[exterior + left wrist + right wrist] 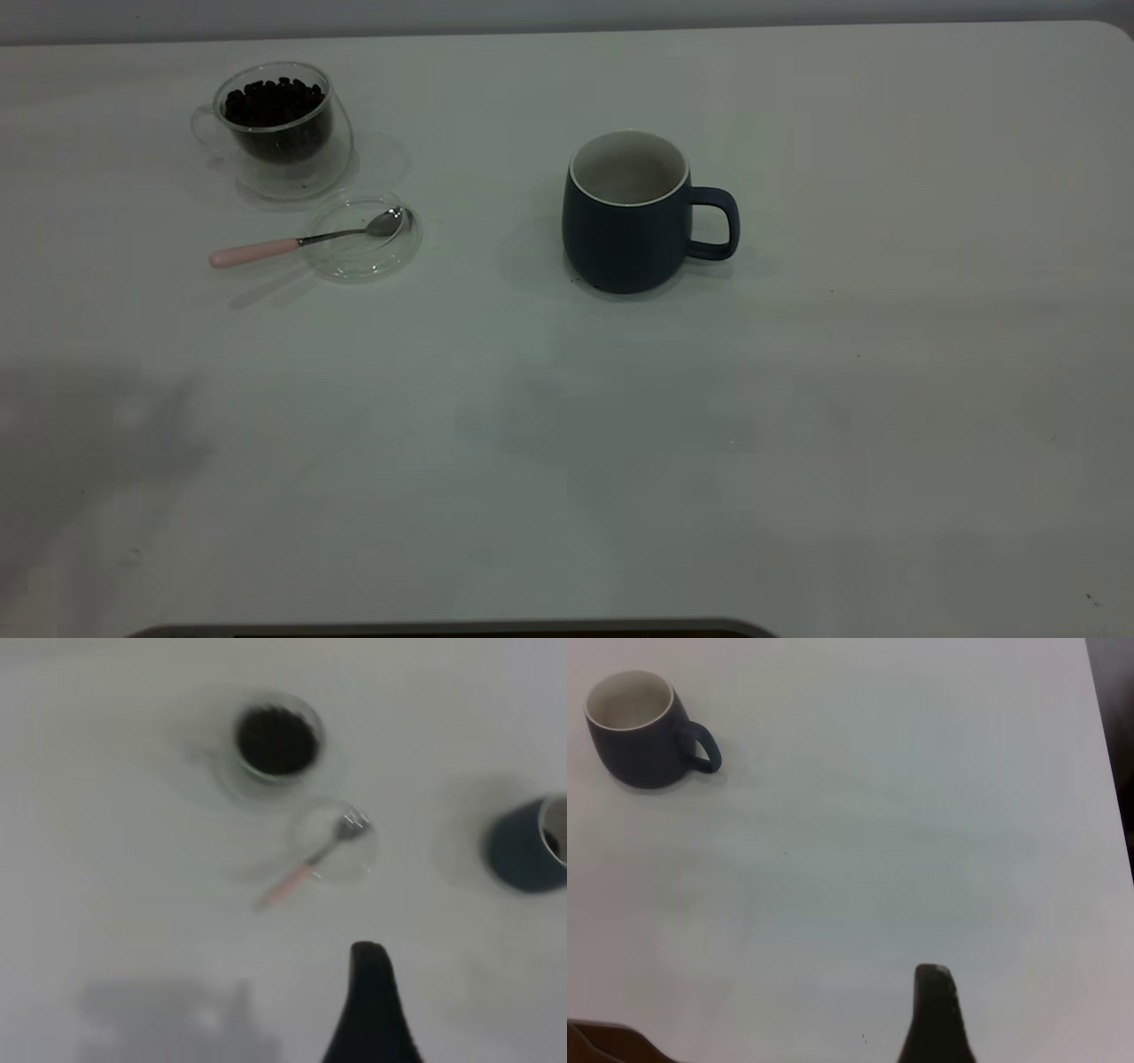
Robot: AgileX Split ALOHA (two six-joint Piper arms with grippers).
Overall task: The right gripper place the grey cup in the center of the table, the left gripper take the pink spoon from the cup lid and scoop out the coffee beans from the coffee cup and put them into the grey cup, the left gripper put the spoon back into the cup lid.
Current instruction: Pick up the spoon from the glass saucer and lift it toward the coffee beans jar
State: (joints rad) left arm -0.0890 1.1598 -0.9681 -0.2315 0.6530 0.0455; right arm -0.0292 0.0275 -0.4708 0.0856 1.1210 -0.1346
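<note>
Grey cup (627, 213) sits upright mid-table (567, 443), so it looks like spoon time: left gripper (370, 992) hangs above, well short of the pink spoon (306, 239) across the cup lid (363, 239), claw spread unreadable, needing a descent onto that handle.

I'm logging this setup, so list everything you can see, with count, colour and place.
grey cup: one, dark blue-grey with white inside, upright near the middle of the table, looks empty, handle toward the right arm's side.
coffee cup: one, clear glass, far left.
coffee beans: one heap, dark brown, inside the coffee cup.
cup lid: one, transparent, just in front of the coffee cup.
pink spoon: one, bowl resting in the lid, pink handle sticking out past its rim.
table: one, white.
left claw: black, short of the spoon.
right claw: black, far from the grey cup.
</note>
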